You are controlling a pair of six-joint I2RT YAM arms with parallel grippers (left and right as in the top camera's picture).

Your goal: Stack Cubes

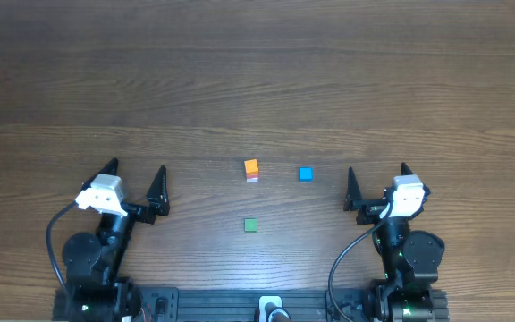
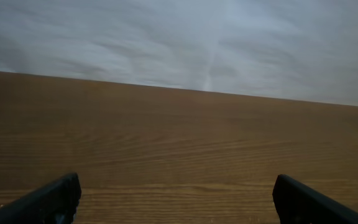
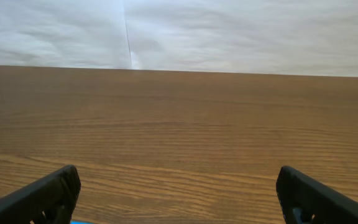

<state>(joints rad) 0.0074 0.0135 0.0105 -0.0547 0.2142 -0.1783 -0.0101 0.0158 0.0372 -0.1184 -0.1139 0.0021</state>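
Note:
Four small cubes lie on the wooden table in the top view. An orange cube (image 1: pixel 251 167) sits on top of a pale pink one near the middle, a blue cube (image 1: pixel 306 173) lies just to its right, and a green cube (image 1: pixel 250 225) lies nearer the arm bases. My left gripper (image 1: pixel 134 175) stands open at the left, well away from the cubes, nothing between its fingers (image 2: pixel 48 199). My right gripper (image 1: pixel 376 174) stands open at the right, with the blue cube a short way to its left. Its fingers (image 3: pixel 42 196) frame bare table.
The wooden table (image 1: pixel 257 80) stretches far beyond the cubes with free room on all sides. A pale wall (image 3: pixel 229 31) rises behind the table's far edge. Both arm bases sit at the near edge.

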